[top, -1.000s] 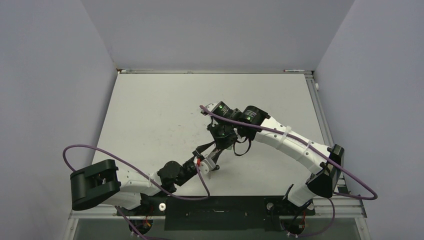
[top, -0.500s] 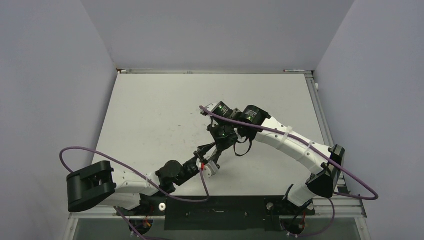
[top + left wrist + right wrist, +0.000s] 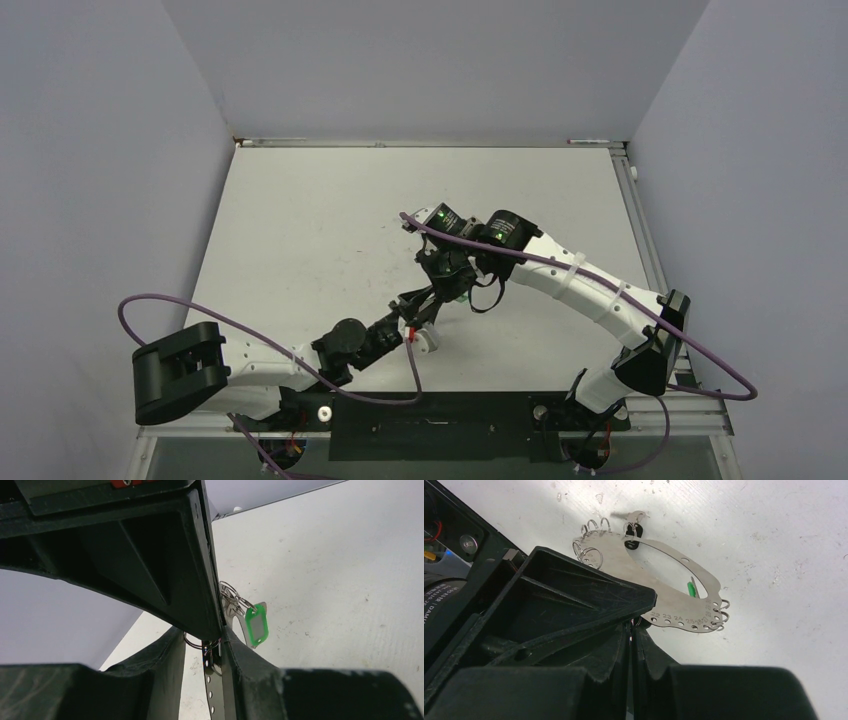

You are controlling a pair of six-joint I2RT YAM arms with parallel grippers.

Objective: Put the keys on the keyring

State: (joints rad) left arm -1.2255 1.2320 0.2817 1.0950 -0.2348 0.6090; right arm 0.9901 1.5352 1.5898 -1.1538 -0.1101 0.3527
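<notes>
Right gripper (image 3: 630,626) clamps the flat silvery numbered keyring plate (image 3: 664,580); one small silvery key (image 3: 625,515) appears hung there. My left gripper (image 3: 202,650) sits narrow around a wire split ring (image 3: 192,644), grip unclear; threading unfinished

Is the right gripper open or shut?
Shut. In the right wrist view the right gripper has its fingers pressed together with no gap, on the edge of the metal plate.
</notes>
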